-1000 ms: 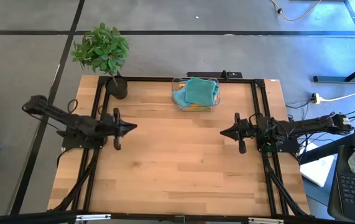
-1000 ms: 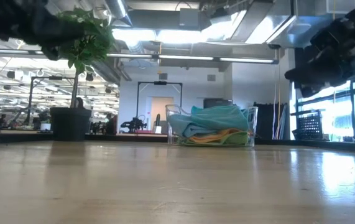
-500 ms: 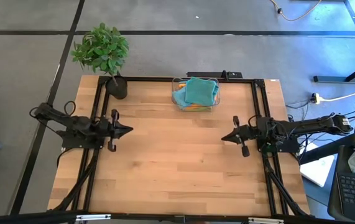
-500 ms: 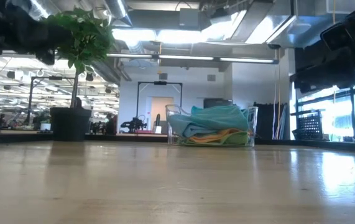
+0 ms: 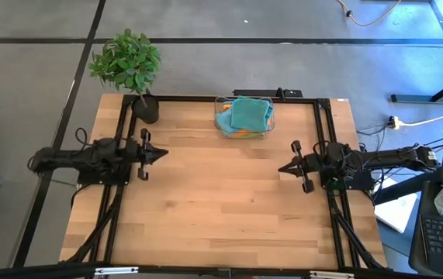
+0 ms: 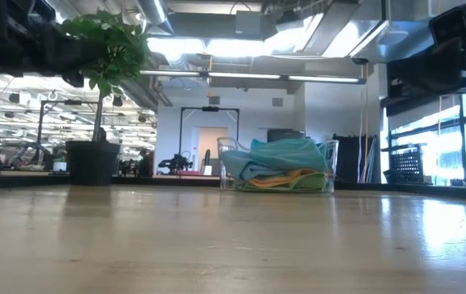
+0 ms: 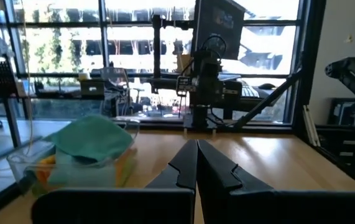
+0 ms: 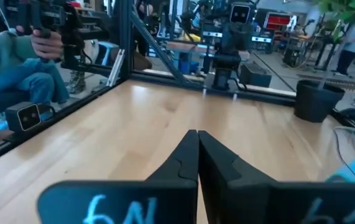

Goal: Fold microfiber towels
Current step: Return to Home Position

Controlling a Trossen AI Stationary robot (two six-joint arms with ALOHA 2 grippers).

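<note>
The left gripper's (image 7: 196, 147) 2 dark fingers (image 7: 186, 167) were pressed together with nothing between them. The right gripper's (image 8: 197, 138) 2 fingers (image 8: 187, 158) were likewise closed tight and empty. Both grippers hung above the table (image 5: 221, 209), the left near its left edge and the right near its right edge, with their tips pointing toward each other and well apart. The microfiber towels (image 5: 248, 114) lay heaped in the clear bin (image 5: 219, 102) at the middle of the table's far edge. A teal one was on top, and the low view showed orange and lime green beneath it. No towel lay out on the wood. Judging by that, the folding and binning looked finished, and all that seemed left was for the 2 arms to settle at rest. A potted plant (image 5: 128, 60) stood at the far left corner.
</note>
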